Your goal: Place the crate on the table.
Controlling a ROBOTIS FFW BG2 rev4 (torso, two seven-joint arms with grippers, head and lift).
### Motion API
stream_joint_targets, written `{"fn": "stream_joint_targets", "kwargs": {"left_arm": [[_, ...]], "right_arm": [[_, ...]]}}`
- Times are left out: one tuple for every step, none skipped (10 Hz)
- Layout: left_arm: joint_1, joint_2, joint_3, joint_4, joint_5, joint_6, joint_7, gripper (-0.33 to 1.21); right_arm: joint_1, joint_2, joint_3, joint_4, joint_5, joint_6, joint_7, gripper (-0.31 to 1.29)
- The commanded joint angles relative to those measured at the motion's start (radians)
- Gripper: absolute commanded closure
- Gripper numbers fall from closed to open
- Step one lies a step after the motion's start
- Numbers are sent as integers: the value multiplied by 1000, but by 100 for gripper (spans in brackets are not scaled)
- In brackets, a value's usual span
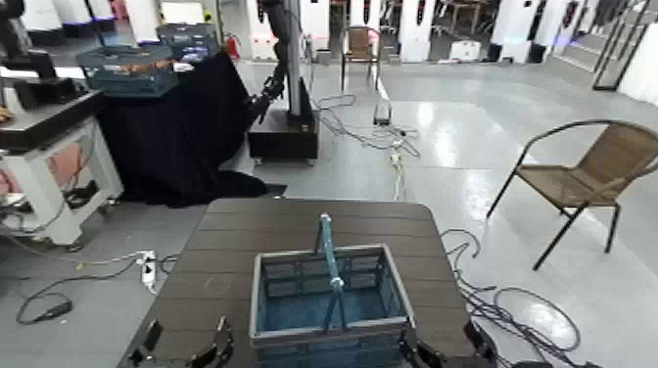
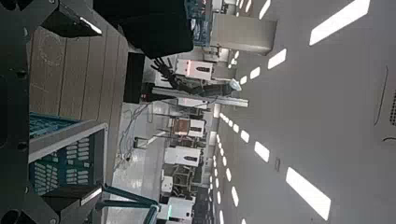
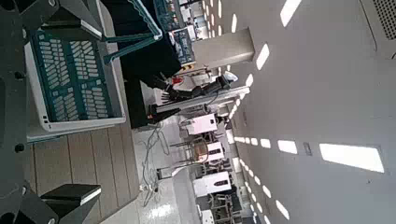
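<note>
Crate (image 1: 302, 313) is on the table (image 1: 211, 256), near half, in front of the robot. Head view cuts off its near wall at 6 o'clock; the table's near edge is out of frame too. Underside hidden, so can't see the base contact itself. Left wrist view gets only part of the basket, rim and lattice partly behind the gripper; right wrist view crops it too.

Left gripper (image 1: 186, 333) at the crate's 8 o'clock, released, fingers spread wide, nothing between them. Right gripper (image 1: 441, 336) at its 4 o'clock, also released and empty. Its inner finger is right by the crate wall; can't tell if touching. Both wrists run off the head view's bottom edge.

Crate look: rectangular, blue-grey lattice sides, pale grey rim, teal-blue floor, upright and level. Nothing inside. Thin teal handle (image 1: 330, 262) stands up over the middle, running roughly 12 to 6, pale spots on it.
</note>
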Motion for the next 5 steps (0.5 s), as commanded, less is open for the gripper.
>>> {"fn": "stream_joint_targets", "kwargs": {"left_arm": [[0,0,-1,0,0,2,3,12],[-2,0,-3,1,0,3,3,12],[-2,0,-3,0,0,6,3,12],[-2,0,-3,1,0,6,3,12],[-2,0,-3,1,0,6,3,12]], "right_arm": [[1,1,-1,-2,0,0,0,15],[1,1,0,-2,0,0,0,15],[1,1,0,-2,0,0,0,15],[1,0,0,-2,0,0,0,15],[1,1,0,-2,0,0,0,15]]}}
